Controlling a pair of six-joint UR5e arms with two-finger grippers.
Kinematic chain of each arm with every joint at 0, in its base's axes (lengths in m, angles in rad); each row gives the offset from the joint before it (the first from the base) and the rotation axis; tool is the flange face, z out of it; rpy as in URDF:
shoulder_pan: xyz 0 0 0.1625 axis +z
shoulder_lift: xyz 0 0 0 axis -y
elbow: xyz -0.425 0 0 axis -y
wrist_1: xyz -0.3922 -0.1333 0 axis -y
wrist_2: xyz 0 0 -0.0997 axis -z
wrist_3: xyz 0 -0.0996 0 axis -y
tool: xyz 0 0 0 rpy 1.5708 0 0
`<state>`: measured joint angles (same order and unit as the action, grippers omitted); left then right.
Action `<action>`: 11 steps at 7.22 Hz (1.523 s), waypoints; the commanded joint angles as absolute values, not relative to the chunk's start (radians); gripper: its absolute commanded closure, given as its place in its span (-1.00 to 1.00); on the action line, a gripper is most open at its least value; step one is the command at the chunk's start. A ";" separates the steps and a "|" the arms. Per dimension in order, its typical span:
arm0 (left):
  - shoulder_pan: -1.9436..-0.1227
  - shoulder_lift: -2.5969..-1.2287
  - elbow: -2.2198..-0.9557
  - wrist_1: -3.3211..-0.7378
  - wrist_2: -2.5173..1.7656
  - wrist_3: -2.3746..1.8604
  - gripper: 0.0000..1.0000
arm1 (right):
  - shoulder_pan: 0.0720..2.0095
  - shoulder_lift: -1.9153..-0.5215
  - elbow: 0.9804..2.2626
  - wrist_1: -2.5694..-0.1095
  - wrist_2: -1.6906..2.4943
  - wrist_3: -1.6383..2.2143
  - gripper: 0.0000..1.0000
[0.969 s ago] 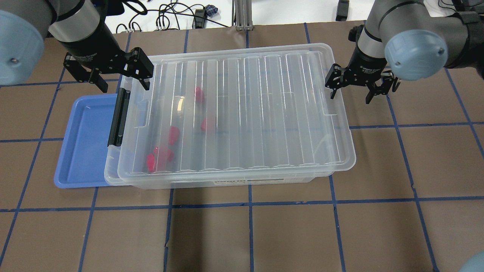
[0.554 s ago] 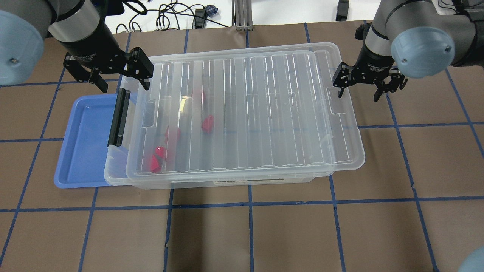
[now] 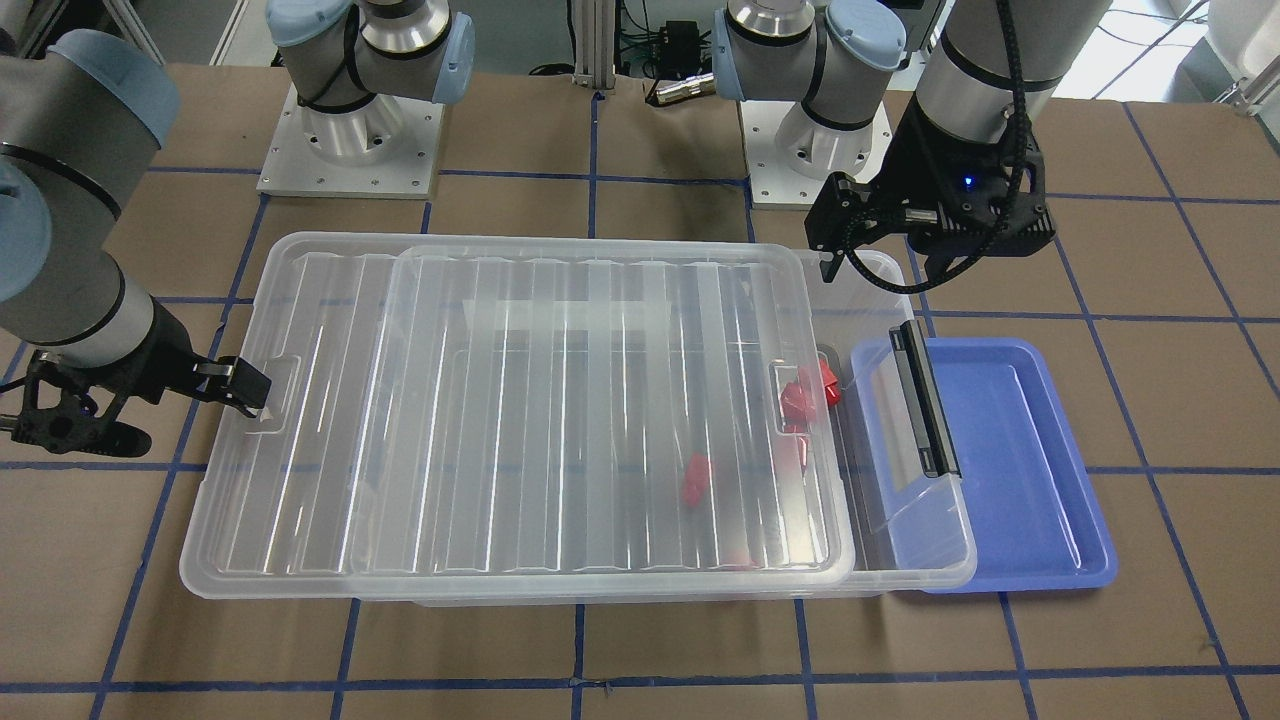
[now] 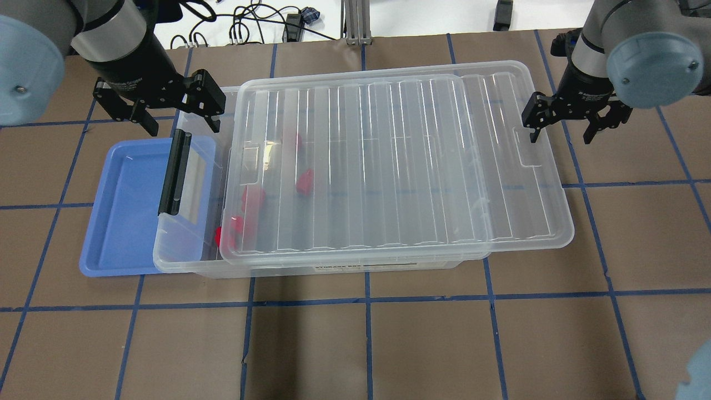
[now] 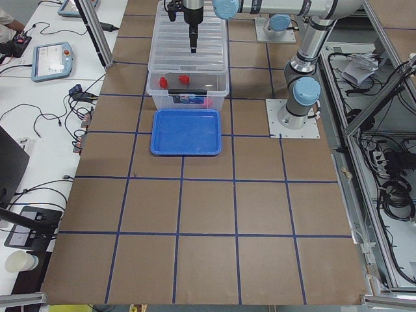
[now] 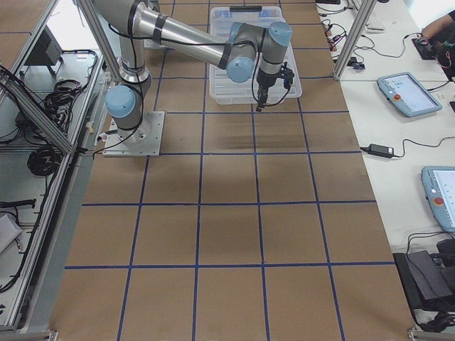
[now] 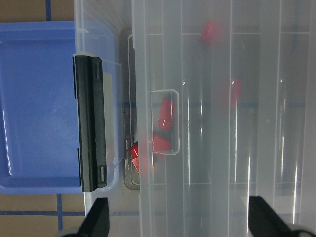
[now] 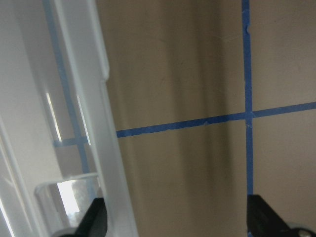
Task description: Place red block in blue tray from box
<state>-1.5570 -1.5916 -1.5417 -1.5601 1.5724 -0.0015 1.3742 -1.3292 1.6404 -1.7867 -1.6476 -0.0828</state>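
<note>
The clear box lies across the table, its left end resting over the blue tray. Its ribbed lid sits shifted toward my right and overhangs that end, so the end by the black latch is uncovered. Several red blocks lie inside, mostly under the lid; they also show in the left wrist view. My right gripper is open and straddles the lid's right rim. My left gripper is open and empty above the box's far left corner.
The blue tray holds nothing. Brown table with a blue tape grid surrounds the box. Cables lie beyond the far edge. The arm bases stand behind the box.
The right gripper has moved to the right and the lid has slid with it, uncovering the box's left end. The left gripper has not moved.
</note>
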 commanded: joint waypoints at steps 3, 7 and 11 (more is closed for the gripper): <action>-1.557 -1.604 -1.536 -1.555 1.568 -0.002 -1.00 | 1.295 -1.330 1.638 -1.804 -1.680 -0.227 -1.00; -1.536 -1.713 -1.520 -1.543 1.582 0.015 -1.00 | 1.243 -1.330 1.637 -1.815 -1.695 -0.296 -1.00; -1.546 -1.862 -1.586 -1.356 1.568 0.018 -1.00 | 1.241 -1.331 1.638 -1.818 -1.697 -0.295 -1.00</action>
<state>-1.5413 -1.8129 -1.5518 -1.4710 1.5709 0.0147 1.2414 -1.3314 1.6379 -1.8170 -1.6965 -0.2943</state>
